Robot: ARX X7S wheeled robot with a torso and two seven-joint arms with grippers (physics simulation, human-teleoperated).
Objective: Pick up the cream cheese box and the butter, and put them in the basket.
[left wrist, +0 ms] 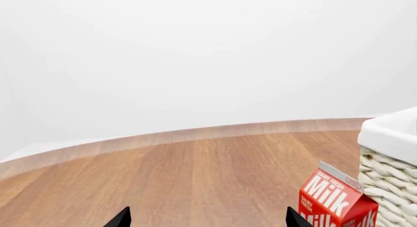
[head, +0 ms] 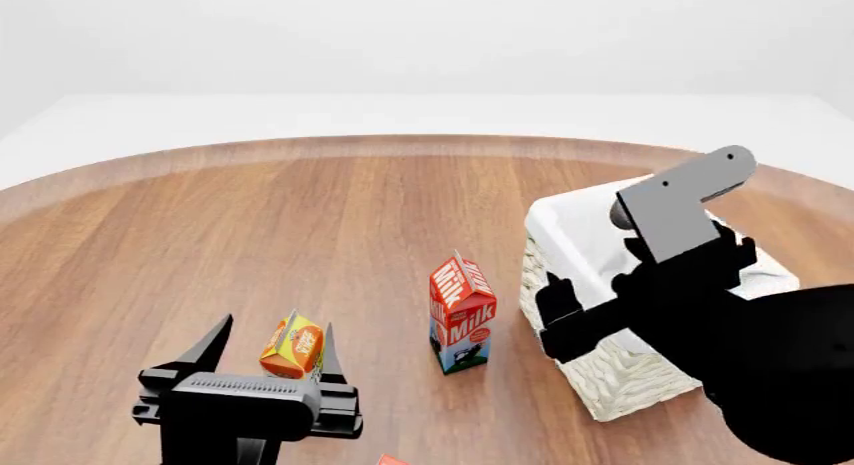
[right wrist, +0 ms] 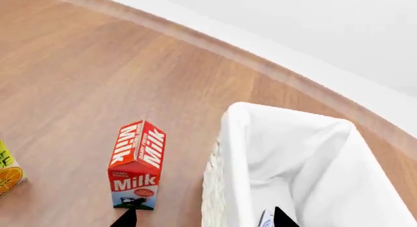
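right gripper (head: 587,320) hangs over the basket (right wrist: 238,154), fingers spread and empty, placed for a drop. a white sliver between its tips, low against the liner, may be the cream cheese box (right wrist: 265,219); its axis is too cropped to tell. left gripper (head: 260,360) waits open, well left of the basket. a red scrap at the near edge could be the butter (head: 390,459), heading unreadable. orange juice carton (head: 294,347) and milk carton (head: 462,312) stand left of the basket.

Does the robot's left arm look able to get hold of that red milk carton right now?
Probably yes: the left gripper is open and empty, the milk carton stands upright nearby, and only the basket sits close, off to the side.
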